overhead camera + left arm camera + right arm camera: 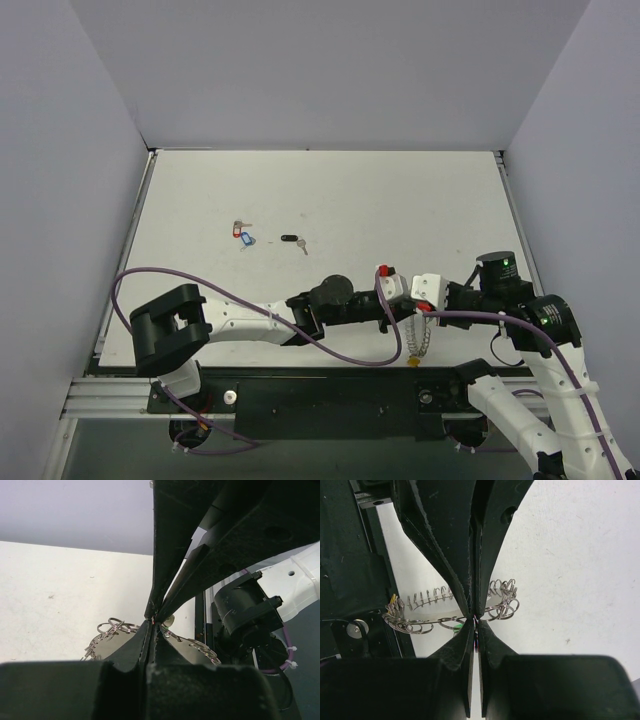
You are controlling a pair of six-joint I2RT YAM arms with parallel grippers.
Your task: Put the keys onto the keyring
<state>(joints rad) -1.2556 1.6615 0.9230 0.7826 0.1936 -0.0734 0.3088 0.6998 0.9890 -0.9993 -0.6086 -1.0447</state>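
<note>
Two holds on one part: my left gripper [155,621] and right gripper [475,616] are both clamped on the keyring [415,626] at the counter's [400,200] near edge, I judge to pass it from the right to the left, while the keys [243,235] lie well apart, unpicked.

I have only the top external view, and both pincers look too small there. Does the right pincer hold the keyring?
Observer: Yes. In the right wrist view the right pincer is shut on the wire of the keyring.
Operator: And the left one, please?
Observer: In the left wrist view the left pincer is shut too. Its tips meet at the ring's edge, among the small loops.
</note>
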